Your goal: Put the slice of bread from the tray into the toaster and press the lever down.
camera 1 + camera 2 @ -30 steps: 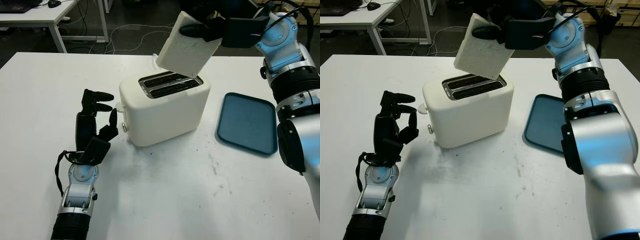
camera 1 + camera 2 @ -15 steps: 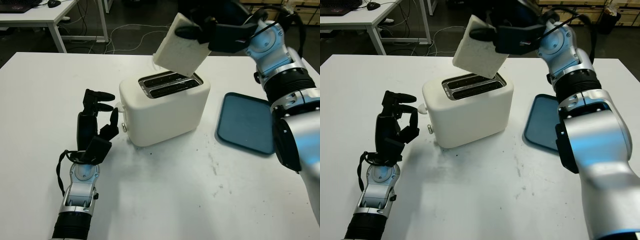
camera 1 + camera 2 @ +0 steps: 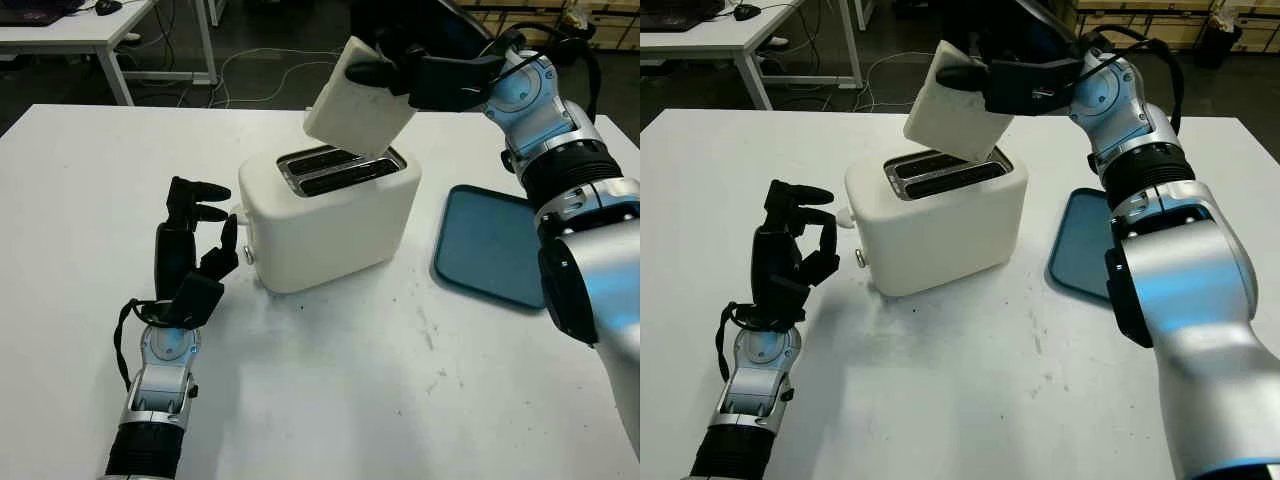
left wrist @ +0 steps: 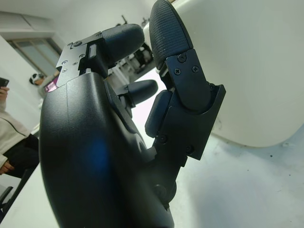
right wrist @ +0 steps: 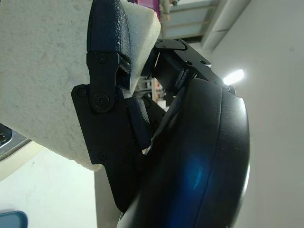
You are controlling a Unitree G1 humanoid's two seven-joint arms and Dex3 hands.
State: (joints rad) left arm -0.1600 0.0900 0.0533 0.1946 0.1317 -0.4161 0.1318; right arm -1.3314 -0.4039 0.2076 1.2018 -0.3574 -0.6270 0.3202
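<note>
White slice of bread point(image 3: 358, 97) was pinched in the right hand point(image 3: 420, 72), tilted in the air just above the toaster point(image 3: 330, 215) slots, lower corner near the rear slot. Blue tray point(image 3: 492, 245) sat to the toaster's right with nothing on it. Left hand point(image 3: 190, 250) held nothing, fingers half curled, just beside the lever point(image 3: 246, 254) end. To do it well: square the slice to the slot, turn it upright, lower it straight, avoid catching the rim, then let go.
</note>
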